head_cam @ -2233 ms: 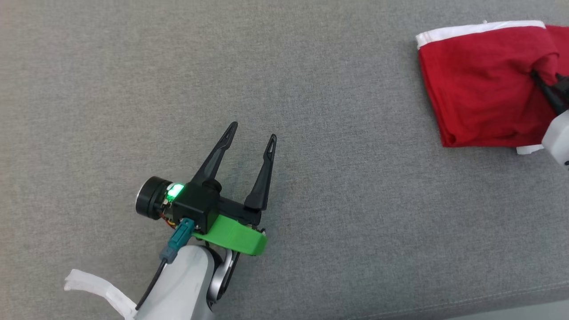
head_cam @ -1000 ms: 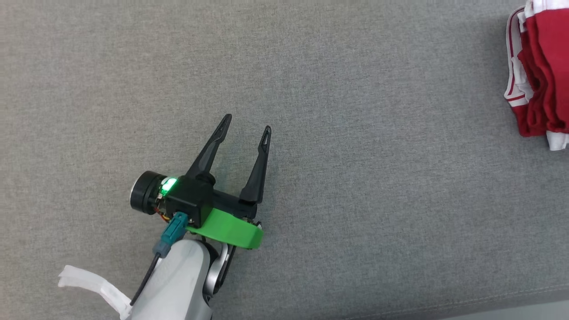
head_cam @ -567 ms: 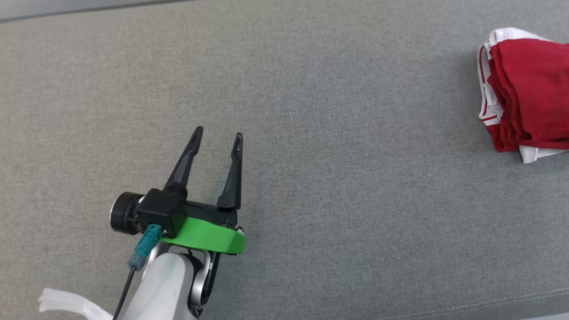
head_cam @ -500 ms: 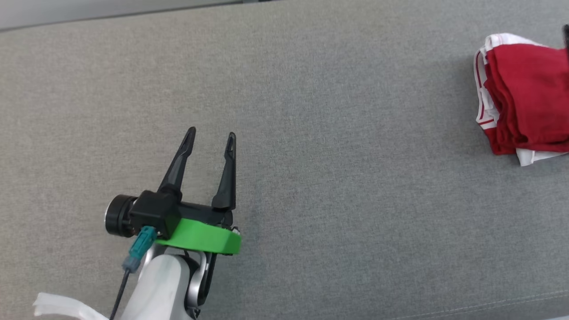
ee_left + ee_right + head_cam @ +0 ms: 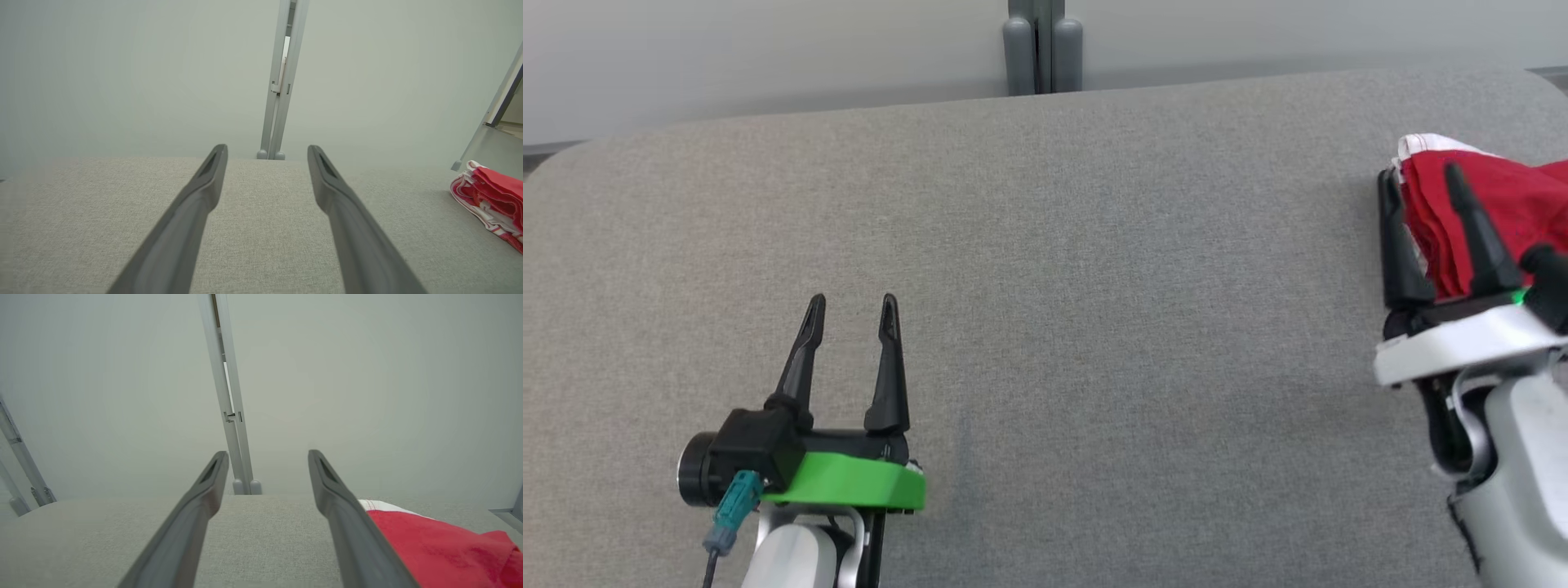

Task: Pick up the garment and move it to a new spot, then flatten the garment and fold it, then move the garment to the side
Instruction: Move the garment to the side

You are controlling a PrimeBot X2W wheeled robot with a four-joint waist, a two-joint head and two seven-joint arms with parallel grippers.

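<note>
So the red-and-white garment [image 5: 1503, 204] is sitting in a bundle way over at the right end of the grey cushion [image 5: 1094, 286]. The right gripper [image 5: 1417, 171] is hovering just beside it, fingers spread wide and gripping nothing. The left gripper [image 5: 853, 300] is hanging well apart over bare fabric, also gaping wide and empty. A grey post [image 5: 1043, 45] is standing behind the cushion.

Surface [image 5: 1094, 286]: grey woven fabric, far corners rounded.
Wall [image 5: 727, 57]: pale panels behind it.
Post [image 5: 1042, 45]: grey, upright, between panels.
</note>
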